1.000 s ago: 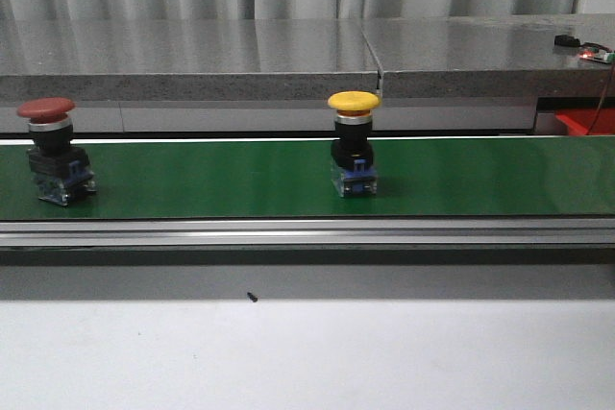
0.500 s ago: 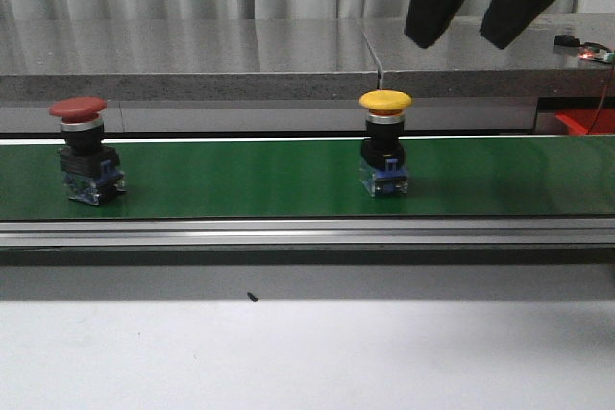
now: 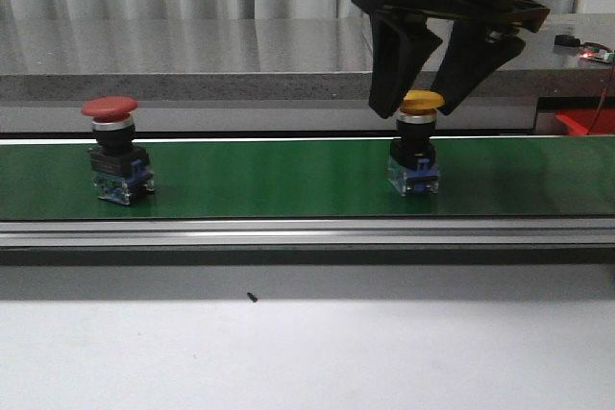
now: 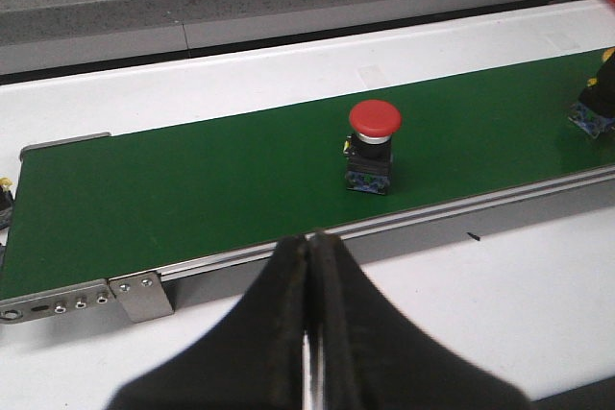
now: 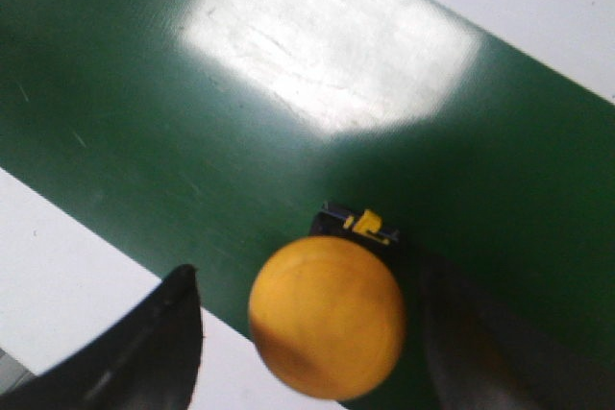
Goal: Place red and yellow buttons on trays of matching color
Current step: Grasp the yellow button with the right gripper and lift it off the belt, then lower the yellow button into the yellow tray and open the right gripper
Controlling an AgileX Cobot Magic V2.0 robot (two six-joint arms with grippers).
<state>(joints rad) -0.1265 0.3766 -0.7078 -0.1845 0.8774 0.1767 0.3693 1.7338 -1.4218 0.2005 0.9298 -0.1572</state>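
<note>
My right end effector point(image 3: 420, 103) has dropped in from above over the last second and now straddles the yellow button point(image 3: 420, 141), jaws spread wide to either side of its cap, nothing gripped yet. Both buttons have ridden rightward on the green belt point(image 3: 269, 180), so I judge the grab has to be timed to that drift. The red button point(image 3: 115, 149) sits well to the left. My left end effector point(image 4: 309, 333) looks pressed closed, empty. Caps are smooth domed mushrooms on black collars with clear blue-tinted bases; the belt is shiny. I see part of a red tray at the far right, the yellow one perhaps off-frame.
</note>
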